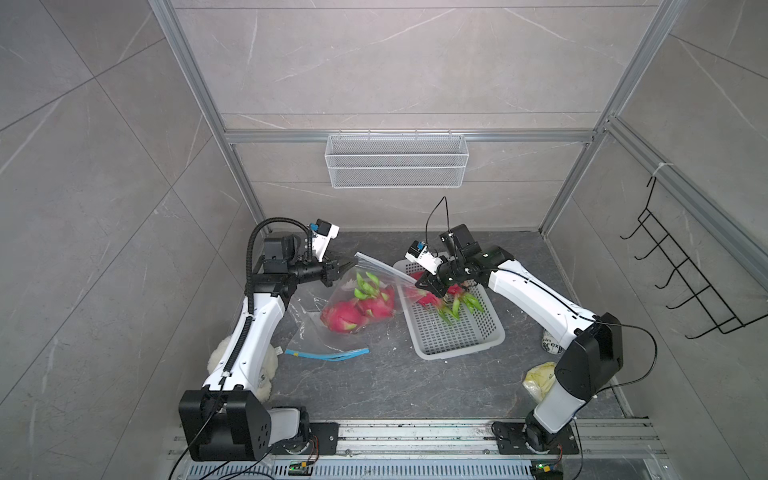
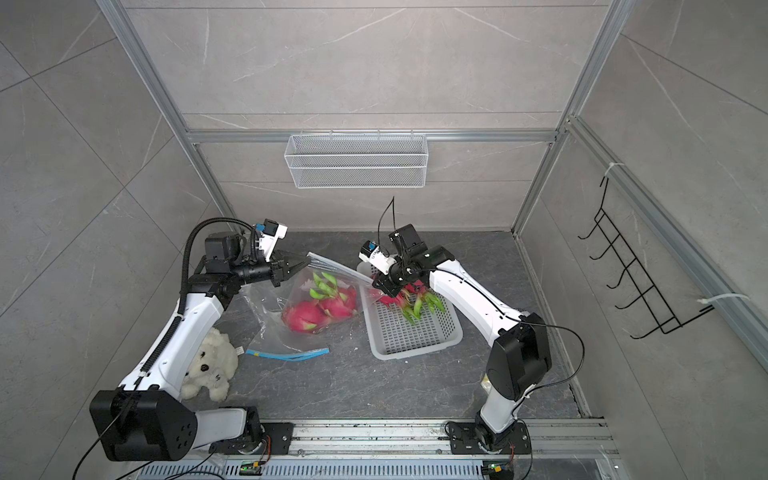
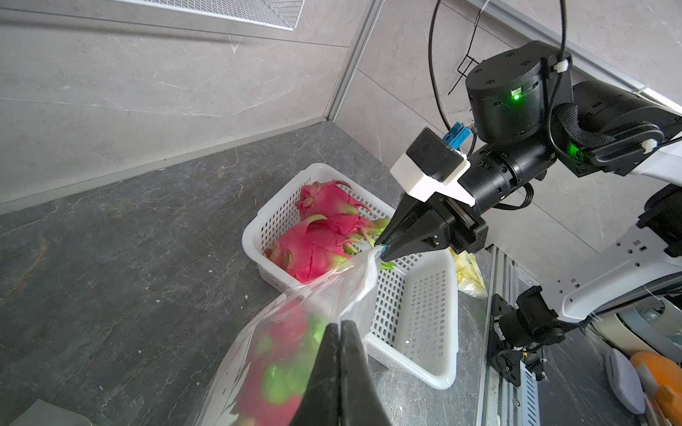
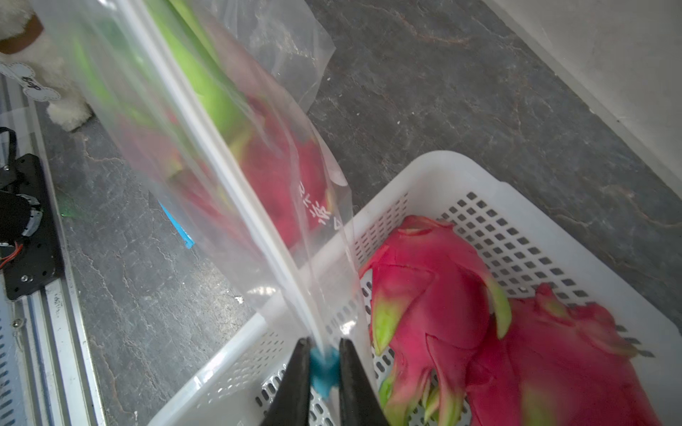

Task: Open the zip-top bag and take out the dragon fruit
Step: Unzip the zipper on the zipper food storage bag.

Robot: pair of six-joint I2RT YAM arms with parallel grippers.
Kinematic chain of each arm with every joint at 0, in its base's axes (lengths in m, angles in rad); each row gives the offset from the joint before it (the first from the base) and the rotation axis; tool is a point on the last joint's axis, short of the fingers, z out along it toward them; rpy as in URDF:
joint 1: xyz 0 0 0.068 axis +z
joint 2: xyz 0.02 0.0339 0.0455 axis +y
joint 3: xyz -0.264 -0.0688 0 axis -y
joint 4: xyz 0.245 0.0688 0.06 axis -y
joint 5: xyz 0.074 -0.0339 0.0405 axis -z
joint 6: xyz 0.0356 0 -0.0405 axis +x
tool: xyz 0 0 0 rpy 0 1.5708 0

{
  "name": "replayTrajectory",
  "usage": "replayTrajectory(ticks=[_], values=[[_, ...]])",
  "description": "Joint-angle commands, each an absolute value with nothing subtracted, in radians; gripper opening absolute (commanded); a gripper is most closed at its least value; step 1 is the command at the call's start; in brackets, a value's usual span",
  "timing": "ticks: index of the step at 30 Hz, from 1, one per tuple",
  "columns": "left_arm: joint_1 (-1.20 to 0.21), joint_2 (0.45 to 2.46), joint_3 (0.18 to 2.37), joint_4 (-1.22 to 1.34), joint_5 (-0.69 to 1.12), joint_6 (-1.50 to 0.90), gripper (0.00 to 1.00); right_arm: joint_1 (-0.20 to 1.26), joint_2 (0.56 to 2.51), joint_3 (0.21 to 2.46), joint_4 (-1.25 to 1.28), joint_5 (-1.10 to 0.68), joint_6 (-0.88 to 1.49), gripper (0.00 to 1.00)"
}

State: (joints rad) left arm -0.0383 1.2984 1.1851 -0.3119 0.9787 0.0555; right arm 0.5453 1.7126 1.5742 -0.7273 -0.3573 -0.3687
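Observation:
A clear zip-top bag (image 1: 376, 270) (image 2: 332, 266) hangs stretched between my two grippers above the dark table. My left gripper (image 1: 347, 266) (image 2: 301, 262) (image 3: 339, 324) is shut on one corner of the bag's top edge. My right gripper (image 1: 422, 284) (image 3: 382, 252) (image 4: 324, 346) is shut on the blue zip slider (image 4: 324, 369) at the other end, above the basket's rim. Two dragon fruit (image 1: 357, 309) (image 2: 320, 309) sit inside the bag. Two more dragon fruit (image 3: 317, 243) (image 4: 443, 295) lie in the white perforated basket (image 1: 461, 353) (image 2: 415, 353) (image 3: 406, 369) (image 4: 443, 158).
A second, flat bag with a blue strip (image 1: 328, 353) lies near the front left. A white plush toy (image 2: 210, 361) sits by the left arm. A yellow packet (image 1: 538, 380) lies by the right arm. A wire basket (image 1: 397, 160) and a black hook rack (image 1: 685, 282) hang on the walls.

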Motion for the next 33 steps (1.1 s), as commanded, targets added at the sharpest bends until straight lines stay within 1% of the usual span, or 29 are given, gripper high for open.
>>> replayTrajectory(ticks=[1,16,18,20,21,23,27,30,33], values=[[-0.01,1.253,1.201,-0.242,0.973,0.044,0.0,0.512,1.683,1.533,-0.779,-0.269,-0.349,0.16],[-0.009,1.246,1.2,-0.24,0.978,0.045,0.0,0.486,1.673,1.484,-0.794,-0.207,-0.357,0.17],[-0.007,1.247,1.201,-0.238,0.986,0.043,0.0,0.486,1.671,1.49,-0.795,-0.226,-0.354,0.21],[-0.008,1.254,1.204,-0.24,0.996,0.041,0.0,0.486,1.656,1.5,-0.789,-0.267,-0.345,0.34],[-0.008,1.257,1.208,-0.243,1.004,0.04,0.0,0.486,1.647,1.504,-0.784,-0.288,-0.342,0.37],[-0.008,1.265,1.217,-0.255,1.012,0.041,0.0,0.486,1.623,1.516,-0.779,-0.314,-0.339,0.4],[-0.012,1.282,1.24,-0.278,1.033,0.051,0.0,0.485,1.572,1.542,-0.779,-0.347,-0.347,0.41],[-0.017,1.295,1.262,-0.305,1.07,0.065,0.0,0.486,1.552,1.592,-0.77,-0.429,-0.342,0.44],[-0.024,1.303,1.266,-0.34,1.103,0.084,0.0,0.486,1.593,1.663,-0.756,-0.527,-0.326,0.45]])
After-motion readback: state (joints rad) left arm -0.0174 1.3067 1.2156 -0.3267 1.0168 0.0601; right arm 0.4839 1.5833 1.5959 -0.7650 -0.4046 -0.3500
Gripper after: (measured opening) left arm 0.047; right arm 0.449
